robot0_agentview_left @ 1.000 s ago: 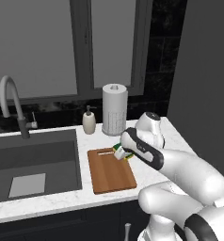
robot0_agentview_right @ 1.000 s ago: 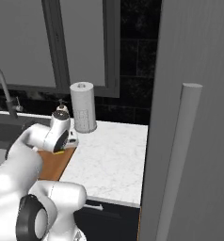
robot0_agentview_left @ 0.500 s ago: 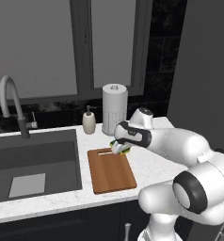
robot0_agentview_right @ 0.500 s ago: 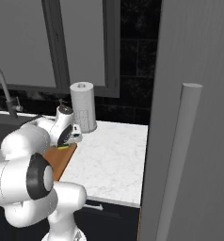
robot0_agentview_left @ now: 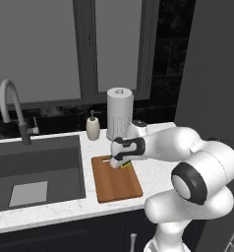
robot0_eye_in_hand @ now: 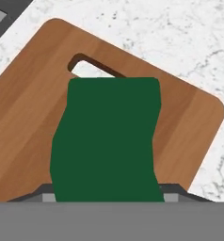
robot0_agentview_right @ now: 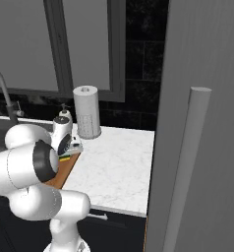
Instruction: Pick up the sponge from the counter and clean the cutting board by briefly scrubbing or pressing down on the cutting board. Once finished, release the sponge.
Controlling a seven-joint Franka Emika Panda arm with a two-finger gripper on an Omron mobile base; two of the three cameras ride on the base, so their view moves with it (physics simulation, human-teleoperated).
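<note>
The brown wooden cutting board (robot0_agentview_left: 117, 183) lies on the white counter (robot0_agentview_left: 156, 170) just right of the sink, its slot handle (robot0_eye_in_hand: 92, 66) at the far end. My gripper (robot0_agentview_left: 118, 162) hangs over that far end, shut on the sponge (robot0_agentview_left: 123, 165). In the hand view the sponge's dark green top (robot0_eye_in_hand: 107, 141) covers the middle of the cutting board (robot0_eye_in_hand: 29, 122) and hides my fingertips. In the right base view the sponge (robot0_agentview_right: 65, 157) shows yellow-green under the gripper (robot0_agentview_right: 70, 150), low over the cutting board (robot0_agentview_right: 60, 174). I cannot tell whether the sponge touches the wood.
A paper towel roll (robot0_agentview_left: 120, 113) and a soap dispenser (robot0_agentview_left: 93, 127) stand behind the board. The dark sink (robot0_agentview_left: 35, 165) with its faucet (robot0_agentview_left: 11, 106) lies to the left. A tall grey cabinet side (robot0_agentview_right: 197, 123) rises at the right, with bare counter (robot0_agentview_right: 114, 167) before it.
The gripper has carried the sponge left and down, from above the board's right edge to low over its far end. The arm has stretched out further over the counter.
</note>
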